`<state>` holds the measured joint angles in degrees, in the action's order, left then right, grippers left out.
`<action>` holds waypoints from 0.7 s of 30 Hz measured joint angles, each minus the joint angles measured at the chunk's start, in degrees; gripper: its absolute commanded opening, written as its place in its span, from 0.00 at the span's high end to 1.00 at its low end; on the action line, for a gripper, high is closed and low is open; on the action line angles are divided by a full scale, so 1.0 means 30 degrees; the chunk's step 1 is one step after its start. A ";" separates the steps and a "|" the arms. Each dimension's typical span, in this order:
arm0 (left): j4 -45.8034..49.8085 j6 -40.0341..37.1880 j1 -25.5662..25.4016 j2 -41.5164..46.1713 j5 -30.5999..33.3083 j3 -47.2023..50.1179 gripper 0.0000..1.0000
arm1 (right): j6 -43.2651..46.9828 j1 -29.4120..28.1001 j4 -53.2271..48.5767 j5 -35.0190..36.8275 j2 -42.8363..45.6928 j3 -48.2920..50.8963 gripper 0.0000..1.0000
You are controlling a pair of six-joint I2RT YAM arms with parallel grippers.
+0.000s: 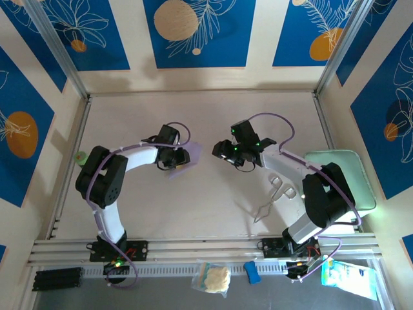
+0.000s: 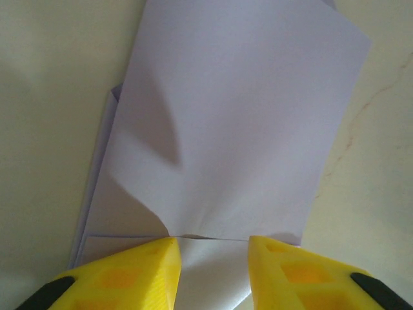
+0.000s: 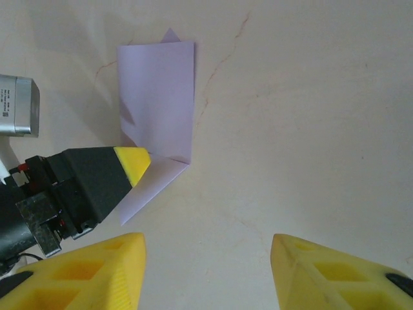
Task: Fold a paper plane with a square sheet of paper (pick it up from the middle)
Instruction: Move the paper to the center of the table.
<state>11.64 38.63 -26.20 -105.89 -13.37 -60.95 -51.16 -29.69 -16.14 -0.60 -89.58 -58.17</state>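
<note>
- The square sheet of paper (image 1: 191,154) lies on the table (image 1: 193,219) left of centre, right under the left gripper (image 1: 175,158) and well apart from the mint-green tray (image 1: 353,190) at the right edge.
- Done so far, as I judge it: at least 1 fold. In the left wrist view the paper (image 2: 239,129) shows a large flap laid over a lower layer, whose edges peek out along the left side and at the bottom.
- The flap is not pressed flat. It bows up, with a soft shadowed dent on its left half.
- From the right wrist the paper (image 3: 158,90) reads as an upright rectangle with a small point poking out at its top and a slanted strip at its lower end. It is no narrow dart.
- The left gripper (image 2: 211,244) has its jaws partly apart, the tips at the flap's near edge with paper showing between them. 1 finger (image 3: 132,163) touches the paper near the fold; whether it pinches or only presses, I cannot tell.
- The right gripper (image 3: 206,237) hangs over bare table just beside the paper, jaws wide and holding nothing.
- Left to do, in my estimate: nearly all of it, namely flattening this crease, forming the nose and folding the wings.
</note>
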 measured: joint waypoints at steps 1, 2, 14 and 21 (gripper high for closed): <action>-0.0182 0.0036 -0.0095 -0.0007 -0.0211 0.0087 0.67 | -0.0168 -0.0015 0.0015 0.0000 0.0000 0.0022 0.46; -0.0386 0.0066 -0.0160 -0.0022 -0.0444 0.0197 0.67 | -0.0364 -0.0051 0.0073 0.0000 0.0000 0.0073 0.47; -0.1188 0.1530 -0.2244 0.0058 -0.2412 0.0372 0.60 | -0.2120 -0.0095 0.0546 0.0146 0.0000 0.1741 0.50; -0.1151 0.2637 -0.2193 0.3045 -0.1851 0.1450 0.64 | -0.2871 -0.0102 0.1107 -0.0036 0.0000 0.2033 0.52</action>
<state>8.19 46.54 -32.77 -96.75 -18.92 -56.60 -59.77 -30.00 -12.82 -0.71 -89.58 -52.07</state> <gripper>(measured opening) 0.382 0.488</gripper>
